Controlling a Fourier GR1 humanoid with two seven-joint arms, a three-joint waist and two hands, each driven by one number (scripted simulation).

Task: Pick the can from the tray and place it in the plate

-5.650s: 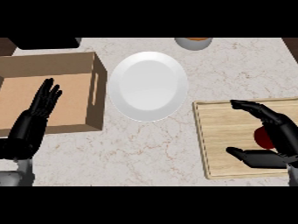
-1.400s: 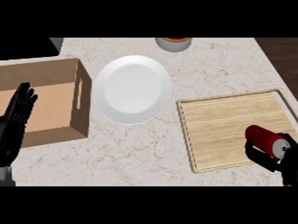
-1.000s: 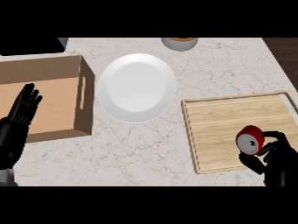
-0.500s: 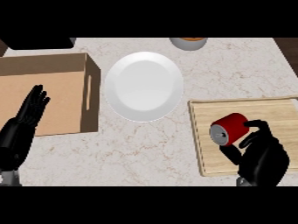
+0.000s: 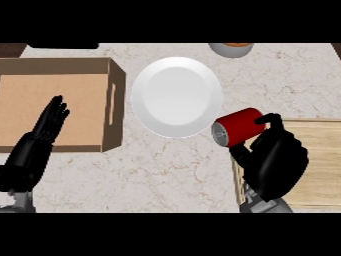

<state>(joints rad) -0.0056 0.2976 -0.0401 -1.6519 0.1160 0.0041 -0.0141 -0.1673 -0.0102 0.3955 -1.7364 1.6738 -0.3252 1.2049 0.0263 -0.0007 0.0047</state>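
Note:
My right hand [image 5: 276,160] is curled round a red can [image 5: 236,127] and holds it tilted, its silver end facing the lower left. The can hangs over the counter, just past the left edge of the wooden tray [image 5: 328,160] and right beside the right rim of the white plate [image 5: 177,96]. The plate lies bare in the middle of the marble counter. My left hand [image 5: 36,145] rests open at the lower left, fingers straight, over the front wall of the cardboard box.
An open cardboard box [image 5: 51,107] fills the left side, its right wall close to the plate. A grey bowl with orange contents [image 5: 232,48] sits at the counter's far edge. The dark counter edge shows at the upper right.
My right hand has closed on the can, lifted it off the tray and carried it left towards the plate. The left hand has stayed resting by the box.

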